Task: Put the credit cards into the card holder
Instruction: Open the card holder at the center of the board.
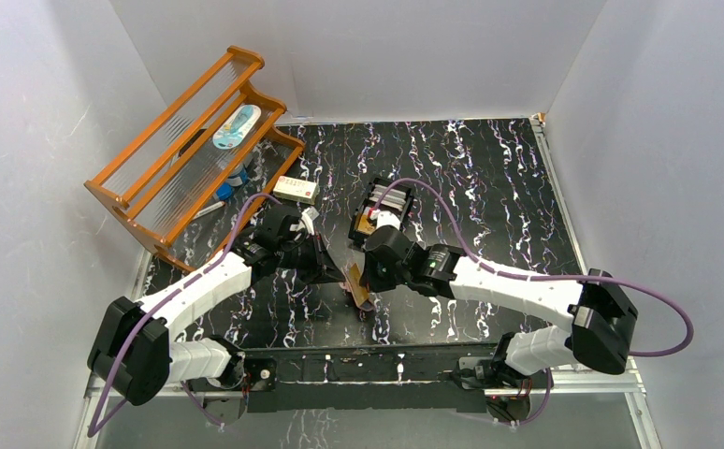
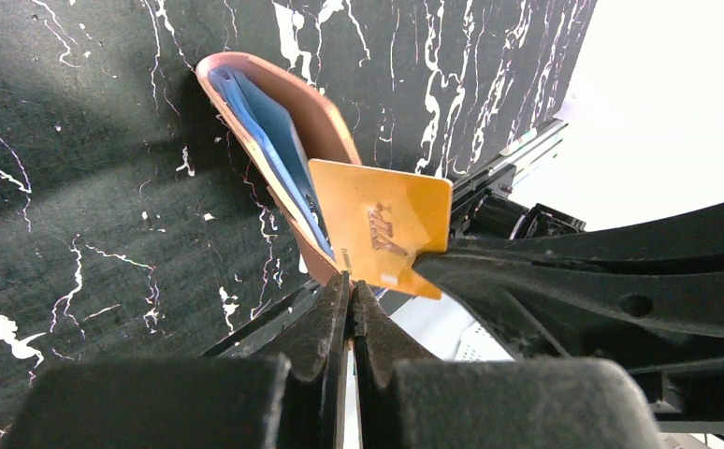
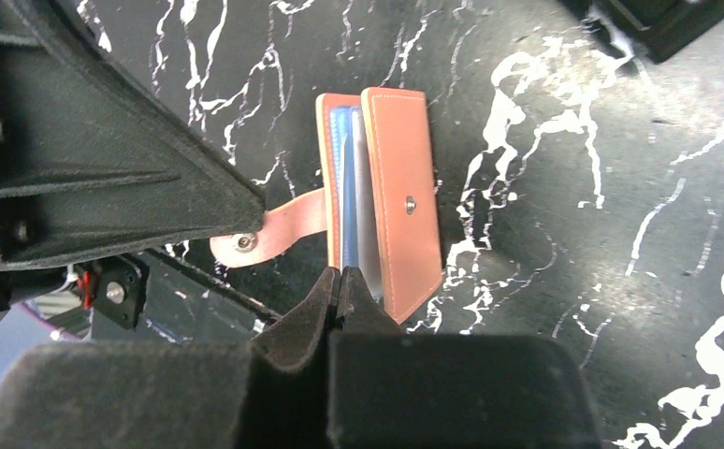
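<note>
we find the salmon-brown leather card holder (image 3: 405,196) partly open between the two arms, near the front of the black white-veined worktop (image 3: 573,234). the left tool (image 2: 349,290) is pressed together on its snap tab (image 3: 288,217). the right tool (image 3: 344,285) is pressed together, pinching a gold-orange plastic credit card (image 2: 386,224) whose edge meets the holder's blue-tinted sleeves (image 2: 265,122).

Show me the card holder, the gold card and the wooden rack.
card holder (image 3: 405,187), right wrist view, leather front cover.
gold card (image 2: 382,224), left wrist view, middle of its face.
wooden rack (image 1: 244,58), top view, upper rail end.
</note>
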`<state>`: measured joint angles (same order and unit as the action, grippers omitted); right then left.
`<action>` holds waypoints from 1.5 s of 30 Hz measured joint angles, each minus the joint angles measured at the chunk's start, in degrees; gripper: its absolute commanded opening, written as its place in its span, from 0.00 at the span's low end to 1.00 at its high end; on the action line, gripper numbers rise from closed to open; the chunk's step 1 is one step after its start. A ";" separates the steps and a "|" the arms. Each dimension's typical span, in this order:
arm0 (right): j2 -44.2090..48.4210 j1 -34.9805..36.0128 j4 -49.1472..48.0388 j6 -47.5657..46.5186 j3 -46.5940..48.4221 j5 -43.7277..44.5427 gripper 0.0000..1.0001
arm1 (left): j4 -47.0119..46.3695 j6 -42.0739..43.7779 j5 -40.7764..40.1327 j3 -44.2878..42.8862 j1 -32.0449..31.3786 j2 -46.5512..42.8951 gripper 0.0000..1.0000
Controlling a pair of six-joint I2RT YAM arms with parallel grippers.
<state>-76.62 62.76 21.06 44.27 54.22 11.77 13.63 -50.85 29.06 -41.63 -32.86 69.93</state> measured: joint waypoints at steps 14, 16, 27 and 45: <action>0.20 0.00 3.26 -1.20 1.92 2.19 0.00 | 3.21 1.66 -2.56 0.00 0.00 0.00 0.00; 0.13 0.00 3.37 -1.20 1.92 2.19 0.00 | 3.32 1.79 -2.73 -0.02 0.00 0.00 0.00; -1.14 0.39 2.19 -1.01 1.95 -0.74 0.00 | 3.61 1.79 -3.10 0.00 0.00 -0.35 0.00; -4.46 2.23 1.51 -1.05 3.50 -0.70 0.00 | 3.56 1.77 -3.10 0.00 0.00 -0.39 0.00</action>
<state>-81.08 64.99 22.57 43.22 57.71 11.07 17.19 -49.08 25.96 -41.63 -32.86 69.54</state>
